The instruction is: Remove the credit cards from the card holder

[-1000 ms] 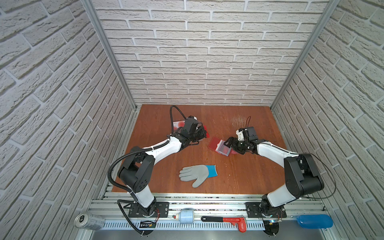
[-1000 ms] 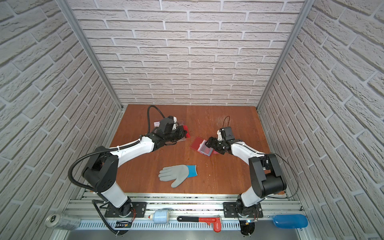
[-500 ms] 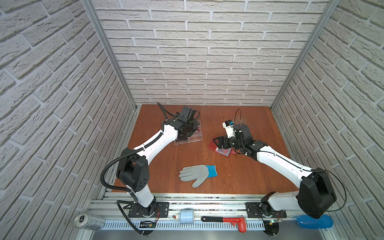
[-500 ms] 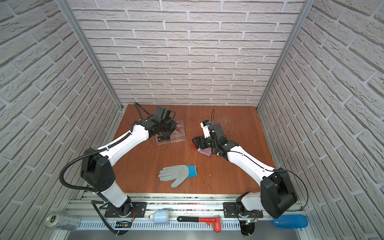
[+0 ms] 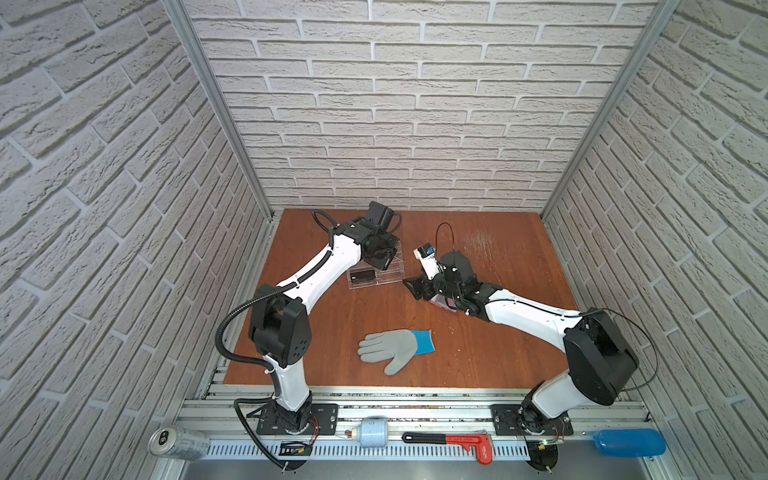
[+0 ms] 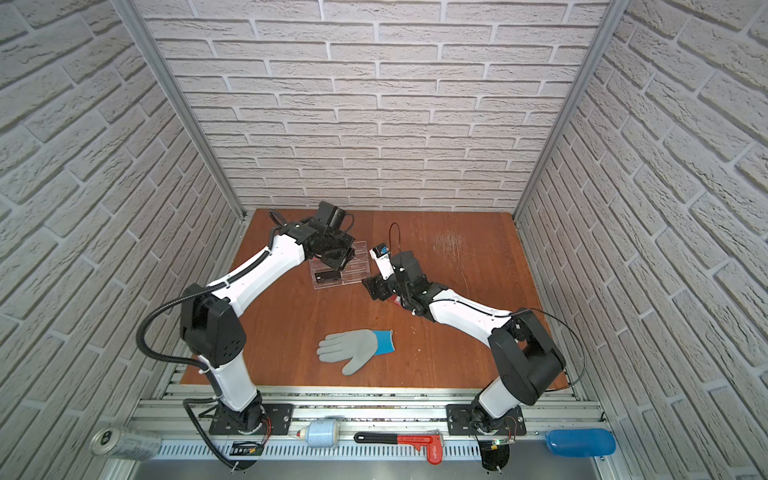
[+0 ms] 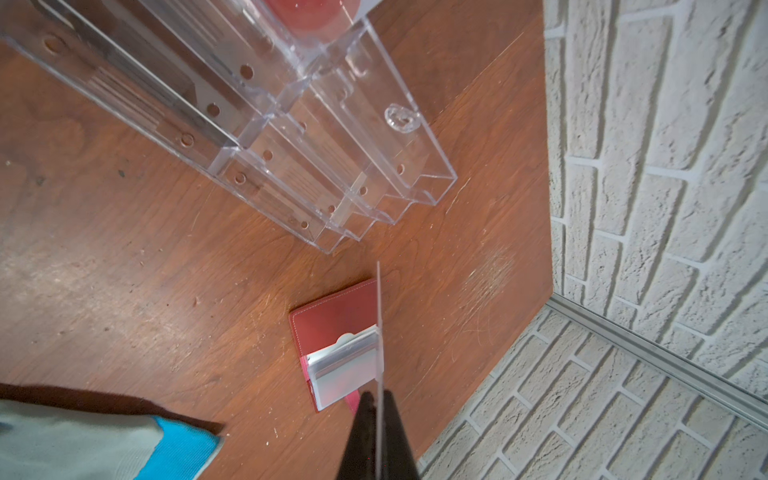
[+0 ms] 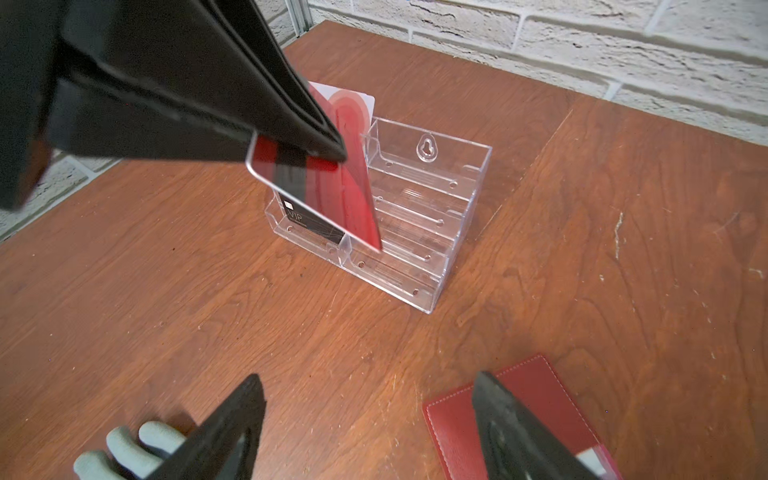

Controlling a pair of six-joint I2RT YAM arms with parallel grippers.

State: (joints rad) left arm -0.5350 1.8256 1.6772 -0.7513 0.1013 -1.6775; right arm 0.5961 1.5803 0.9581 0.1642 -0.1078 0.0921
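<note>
Wood tabletop (image 5: 498, 353): one clear stand (image 8: 419, 199), one card holder (image 7: 332, 320), one glove (image 5: 390, 347). Left gripper (image 7: 379, 405) pinches one red card (image 8: 332, 195) above the stand; right gripper (image 8: 368, 376) gapes nearby.

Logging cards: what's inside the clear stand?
A black card in front, a white card with red circles behind; other visible slots look empty. The held red card hides the rest.

Robot test cell in a lab. Faux-brick wall panels (image 5: 415, 124) framed by aluminium posts (image 5: 217, 104), wooden tabletop (image 5: 498, 357), two arm bases (image 5: 295, 417) bolted onto slotted extrusion rail (image 5: 415, 409). Black-handled red wrench (image 5: 457, 439) and drink can (image 5: 178, 442) left along front edge.
</note>
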